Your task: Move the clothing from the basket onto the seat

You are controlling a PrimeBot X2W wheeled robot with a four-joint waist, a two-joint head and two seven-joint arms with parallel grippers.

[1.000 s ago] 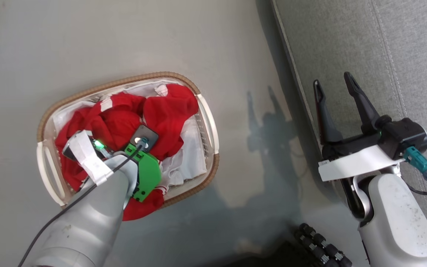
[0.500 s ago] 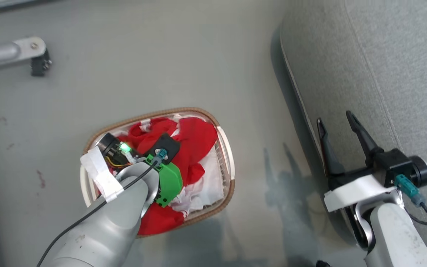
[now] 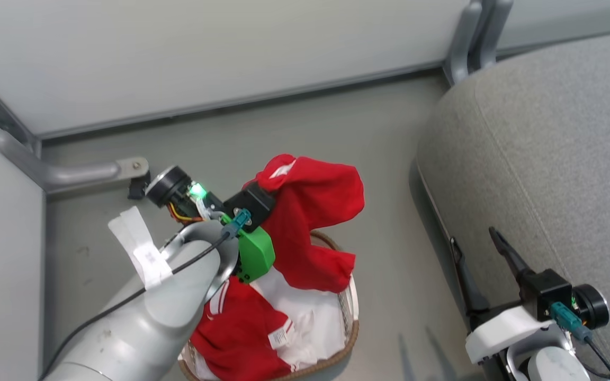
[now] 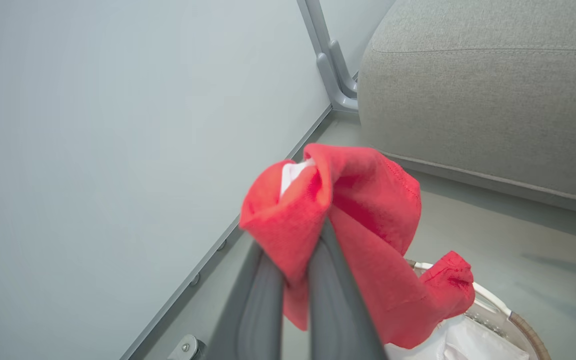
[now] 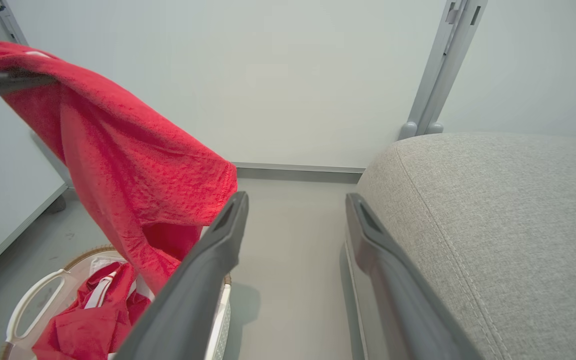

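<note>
left gripper (image 4: 313,240): clamped shut on lifted red garment (image 3: 310,222), hanging above basket (image 3: 350,338)
right gripper (image 3: 473,238): jaws wide, empty, right of basket
done: nothing on visible seat (image 3: 538,159) yet
left: carry, release; second red garment (image 3: 241,333) in basket on white liner (image 3: 315,317)
floor (image 3: 389,159): smooth grey, bare between basket and seat
room: pale wall (image 3: 231,53) behind basket

1. We see the clothing (image 3: 310,211) bright red, with white stripes and a white label.
2. The basket (image 3: 356,329) is white, its woven rim brown.
3. The seat (image 3: 548,159) is plain grey.
</note>
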